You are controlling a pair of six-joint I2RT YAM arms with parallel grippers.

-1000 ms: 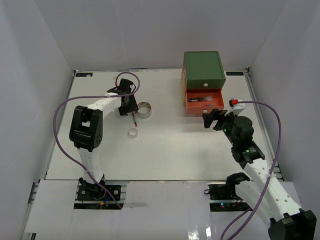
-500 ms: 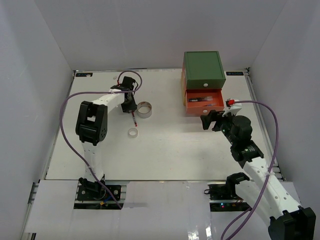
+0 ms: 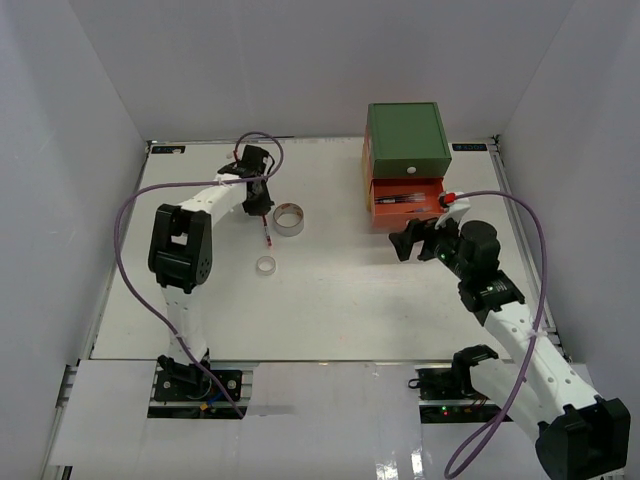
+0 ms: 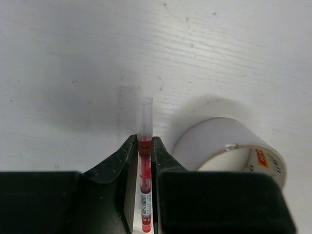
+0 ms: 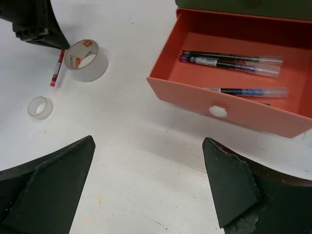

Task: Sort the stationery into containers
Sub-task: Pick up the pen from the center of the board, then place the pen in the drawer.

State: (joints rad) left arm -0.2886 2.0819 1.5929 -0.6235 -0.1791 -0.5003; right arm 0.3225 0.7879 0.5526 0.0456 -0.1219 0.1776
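My left gripper (image 4: 145, 146) is shut on a thin red pen (image 4: 145, 187) with a clear cap, which lies on the table beside the grey tape roll (image 4: 229, 146). From above, that gripper (image 3: 258, 207) is at the back left, with the pen (image 3: 266, 236) sticking out toward the near side. A smaller whitish roll (image 3: 265, 265) lies nearer. The drawer unit has a shut green drawer (image 3: 405, 140) over an open orange drawer (image 5: 229, 113) holding three pens (image 5: 229, 59). In front of the orange drawer my right gripper (image 5: 148, 144) hangs open, holding nothing.
White walls enclose the table on three sides. In the right wrist view the grey roll (image 5: 87, 59), the small roll (image 5: 40, 107) and the red pen (image 5: 57, 68) lie left of the drawer, below the left gripper (image 5: 34, 24).
My left gripper has closed its jaws on the red pen. The right gripper has shifted a little left and opened slightly wider.
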